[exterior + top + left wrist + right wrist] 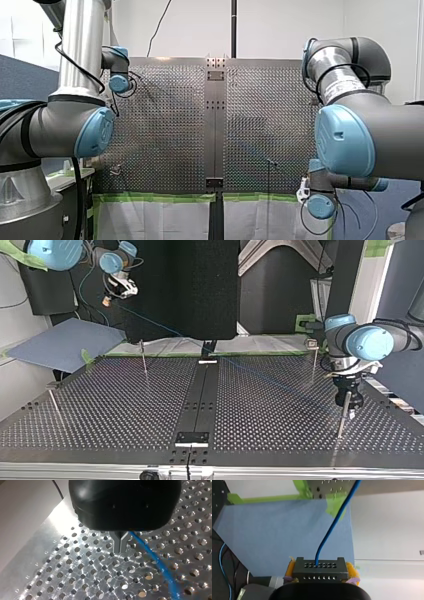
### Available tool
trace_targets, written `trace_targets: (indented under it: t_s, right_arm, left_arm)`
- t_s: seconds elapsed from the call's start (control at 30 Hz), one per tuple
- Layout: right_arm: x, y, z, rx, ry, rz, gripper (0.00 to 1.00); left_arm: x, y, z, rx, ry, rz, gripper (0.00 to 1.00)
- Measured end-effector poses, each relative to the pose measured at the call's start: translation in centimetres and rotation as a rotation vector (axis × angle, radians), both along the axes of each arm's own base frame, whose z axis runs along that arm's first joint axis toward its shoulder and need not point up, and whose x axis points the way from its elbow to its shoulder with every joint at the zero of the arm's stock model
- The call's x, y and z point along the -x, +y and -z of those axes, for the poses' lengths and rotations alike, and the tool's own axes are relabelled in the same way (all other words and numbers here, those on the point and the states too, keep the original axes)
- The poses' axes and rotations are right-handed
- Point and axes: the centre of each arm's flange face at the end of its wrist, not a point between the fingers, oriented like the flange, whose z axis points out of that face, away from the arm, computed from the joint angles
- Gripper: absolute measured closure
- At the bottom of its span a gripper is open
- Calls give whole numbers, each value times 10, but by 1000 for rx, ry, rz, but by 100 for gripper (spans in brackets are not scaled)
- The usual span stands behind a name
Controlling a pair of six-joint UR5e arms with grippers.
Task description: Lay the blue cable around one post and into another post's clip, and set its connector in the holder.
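Right gripper point(320, 568) first: it's clamped by its yellow pads point(290, 568) onto the dark connector point(320, 572), which is held off the table over a blue sheet point(274, 535), at the top view's far left. The blue cable point(334, 522) is fed out of the connector's holed face and strung across the perforated table point(75, 575) to the left gripper point(121, 545). Its metal fingers are pinched shut on the cable, low over the holes, just beside a thin post point(342, 415) at the top view's right.

- Front view: high up, you look across the perforated table point(165, 140).
- Top view: opposite edge, low, facing back; same table shared.
- Left wrist view: close above it.
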Motion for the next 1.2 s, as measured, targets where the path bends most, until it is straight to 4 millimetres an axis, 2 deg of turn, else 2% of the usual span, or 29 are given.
trace_targets:
  t_s: [0.17,0.3,0.73,1.2]
  right_arm:
    - [6,0,14,-9,24,4,100]
    - [0,-3,10,-3,46,-26,100]
    - [-27,-17,-41,37,25,-102,100]
    - [-26,-38,-96,94,-38,-97,100]
  left_arm:
    - [0,-1,0,0,0,1,100]
    - [0,-1,0,1,0,1,100]
    - [0,-1,0,1,0,-1,100]
    - [0,-1,0,1,0,0,100]
